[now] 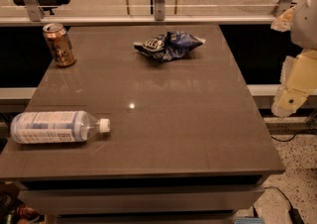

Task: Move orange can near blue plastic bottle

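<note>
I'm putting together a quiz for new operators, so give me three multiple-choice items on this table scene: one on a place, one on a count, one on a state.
1. Where on the table does the orange can stand?
A. front right corner
B. back left corner
C. centre

2. How many things rest on the table?
A. three
B. five
C. one

3. How is the blue plastic bottle placed?
A. upright
B. lying on its side
C. standing on its cap

Answers:
1 B, the can stands by the far left edge.
2 A, there are the can, the bottle and the chip bag.
3 B, the bottle lies flat at the front left with its cap pointing right, and the tool hangs beyond the table's right edge, touching nothing.
</note>
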